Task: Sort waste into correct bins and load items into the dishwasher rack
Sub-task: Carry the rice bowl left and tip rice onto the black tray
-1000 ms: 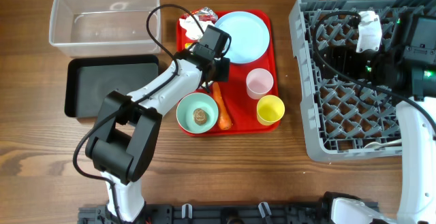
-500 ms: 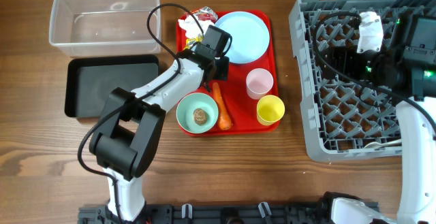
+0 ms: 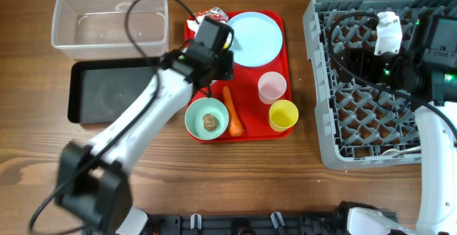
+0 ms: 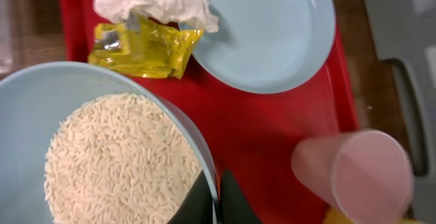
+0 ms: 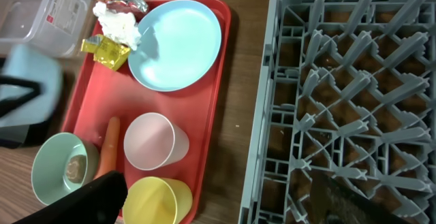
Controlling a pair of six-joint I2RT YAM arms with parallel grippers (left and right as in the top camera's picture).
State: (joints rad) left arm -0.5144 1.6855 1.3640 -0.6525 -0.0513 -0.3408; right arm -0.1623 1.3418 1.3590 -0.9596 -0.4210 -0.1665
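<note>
Clearly the left gripper [image 4: 216, 200] is clamped on the thin rim of the light-blue bowl [image 4: 27, 108] full of rice [image 4: 116, 156], lower left of the wrist view over the red tray [image 4: 272, 135]; hard, smooth, probably heavy, tilting would spill grains.

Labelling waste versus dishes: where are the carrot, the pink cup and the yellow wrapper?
carrot [image 3: 231, 112], overhead view, mid-length
pink cup [image 3: 272, 86], overhead view, inside its mouth
yellow wrapper [image 4: 146, 45], left wrist view, middle of its face

I see bright, even light and soft shadows; the white-and-black left arm [image 3: 136, 124] blurs overhead, the small pink cup [image 4: 361, 173] blurs close-up.
</note>
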